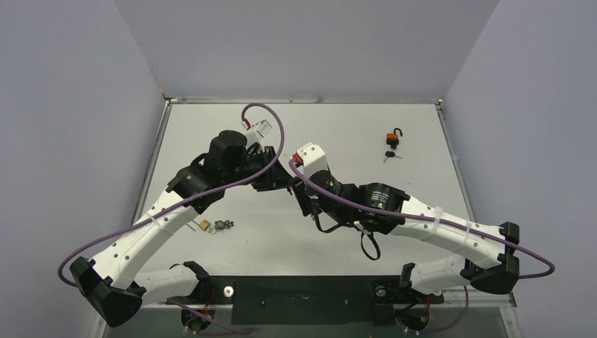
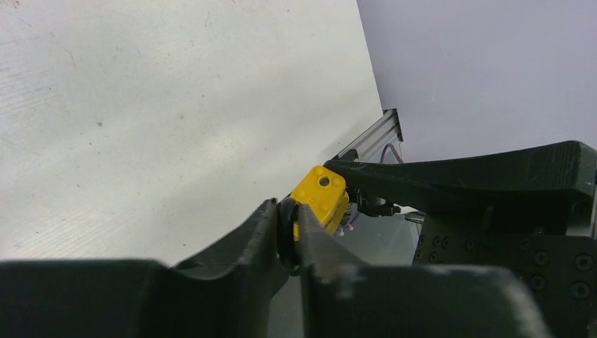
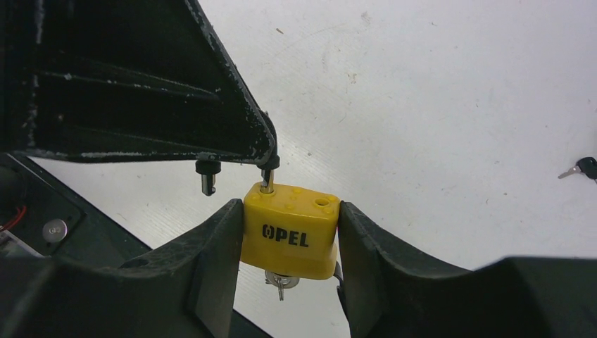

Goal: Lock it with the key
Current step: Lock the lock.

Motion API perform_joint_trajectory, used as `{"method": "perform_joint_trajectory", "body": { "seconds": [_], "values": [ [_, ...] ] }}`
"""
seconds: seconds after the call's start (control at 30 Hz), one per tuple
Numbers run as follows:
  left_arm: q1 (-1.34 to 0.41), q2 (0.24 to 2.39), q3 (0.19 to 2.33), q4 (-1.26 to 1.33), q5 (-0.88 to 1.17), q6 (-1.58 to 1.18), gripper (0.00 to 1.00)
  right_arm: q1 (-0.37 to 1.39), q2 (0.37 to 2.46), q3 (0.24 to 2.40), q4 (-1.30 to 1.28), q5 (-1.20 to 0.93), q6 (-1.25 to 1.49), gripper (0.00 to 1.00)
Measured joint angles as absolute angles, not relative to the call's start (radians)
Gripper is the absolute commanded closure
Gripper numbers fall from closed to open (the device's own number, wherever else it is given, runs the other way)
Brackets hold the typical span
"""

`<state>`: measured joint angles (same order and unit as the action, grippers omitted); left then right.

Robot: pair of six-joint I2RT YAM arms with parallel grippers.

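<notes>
My right gripper (image 3: 291, 211) is shut on a yellow padlock (image 3: 292, 236) marked OPEL and holds its body by both sides above the table. A key (image 3: 280, 282) sticks out of the lock's underside. The shackle stands open: one leg (image 3: 267, 182) is in the body and the free end (image 3: 207, 179) hangs beside it. My left gripper (image 2: 287, 208) is shut on the dark shackle (image 2: 287, 236), just above the yellow padlock (image 2: 322, 196). In the top view both grippers (image 1: 288, 184) meet at mid-table and hide the lock.
An orange padlock (image 1: 393, 137) with an open shackle and a loose key (image 1: 391, 155) lie at the back right. A small brass lock (image 1: 205, 225) and a bunch of keys (image 1: 224, 225) lie near the left arm. The table's raised rim (image 1: 303, 101) runs along the back.
</notes>
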<state>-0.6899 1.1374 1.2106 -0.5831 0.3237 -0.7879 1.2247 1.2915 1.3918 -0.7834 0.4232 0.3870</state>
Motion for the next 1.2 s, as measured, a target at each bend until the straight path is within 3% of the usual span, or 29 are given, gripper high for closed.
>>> {"method": "perform_joint_trajectory", "body": {
  "seconds": [0.1,0.17,0.23,0.27,0.33,0.4,0.57,0.9,1.0,1.2],
  "values": [
    [-0.690,1.138,1.211,-0.579,0.338,-0.794,1.00,1.225,1.291,1.392,-0.786,0.422,0.376,0.77],
    [-0.690,1.138,1.211,-0.579,0.344,-0.799,1.00,1.225,1.290,1.391,-0.787,0.418,0.368,0.69],
    [-0.690,1.138,1.211,-0.579,0.352,-0.803,1.00,1.225,1.285,1.391,-0.786,0.411,0.357,0.48],
    [-0.690,1.137,1.211,-0.577,0.356,-0.805,1.00,1.225,1.280,1.390,-0.786,0.407,0.350,0.33],
    [-0.690,1.137,1.214,-0.578,0.363,-0.804,1.00,1.224,1.264,1.381,-0.772,0.394,0.341,0.16],
    [-0.690,1.137,1.214,-0.596,0.364,-0.801,1.00,1.214,1.230,1.365,-0.738,0.370,0.322,0.07],
    [-0.690,1.131,1.255,-0.636,0.363,-0.799,1.00,1.111,1.066,1.306,-0.632,0.217,0.295,0.00],
    [-0.690,1.052,1.483,-0.590,0.338,-0.803,1.00,0.766,0.882,1.230,-0.283,-0.236,0.379,0.01],
    [-0.690,1.068,1.586,-0.595,0.298,-0.816,1.00,0.802,0.903,1.232,-0.225,-0.255,0.385,0.03],
    [-0.698,1.131,1.743,-0.651,0.205,-0.841,1.00,1.060,1.000,1.305,-0.249,-0.093,0.281,0.07]
  ]
}}
